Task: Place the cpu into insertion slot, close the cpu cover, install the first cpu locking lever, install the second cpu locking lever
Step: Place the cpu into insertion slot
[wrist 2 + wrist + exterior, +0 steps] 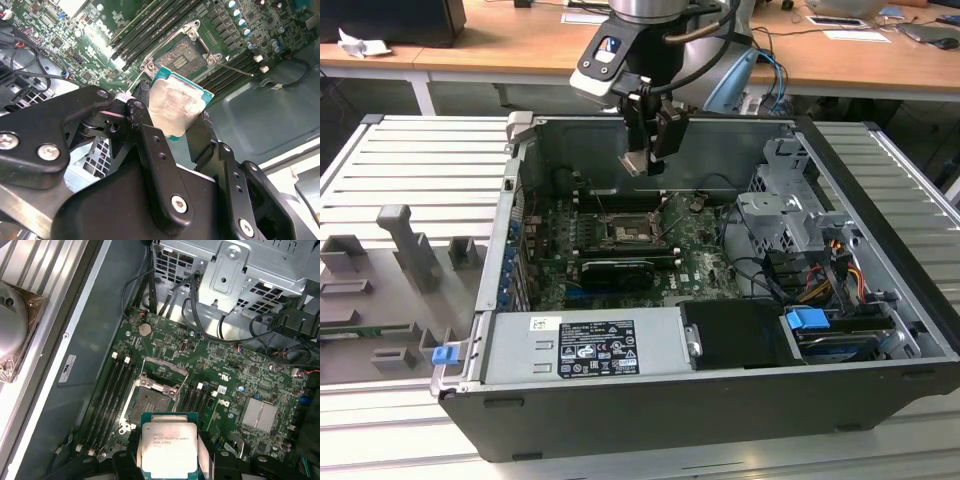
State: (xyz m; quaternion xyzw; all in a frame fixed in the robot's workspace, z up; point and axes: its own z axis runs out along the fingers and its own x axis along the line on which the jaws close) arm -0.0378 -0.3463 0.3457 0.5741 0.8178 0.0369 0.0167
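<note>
We find the black two-fingered hand (645, 160) pinching the small flat square chip, the cpu (636, 163), by two opposite edges. In the second wrist view a finger bears on each side of the cpu (175, 107), whose dull silver-grey top faces the camera.

In the exterior view the hand hangs at twelve o'clock from the square black insertion slot (625, 235), well apart from it and clear of the green circuit board (705, 265). The board lies inside an open dark grey computer case (670, 430), which rests on the ribbed metal bench (410, 160).

Progress: we judge that none of the four steps is complete.
- In the first wrist view the insertion slot (150, 400) is bare.
- The thin silvery cpu cover (165, 371) appears swung up off the slot, so it is not closed.
- A thin wire lever (236, 69) stands loose beside the slot in the second wrist view, so we take the levers as not installed.

Limits of inspection:
- The first wrist view cuts off the near edge of the cpu (170, 450).
- The slot's contacts are too fine to assess.
- We cannot tell whether the chip's corner marking matches the slot.
- In the exterior view the cover and levers are hard to make out.
</note>
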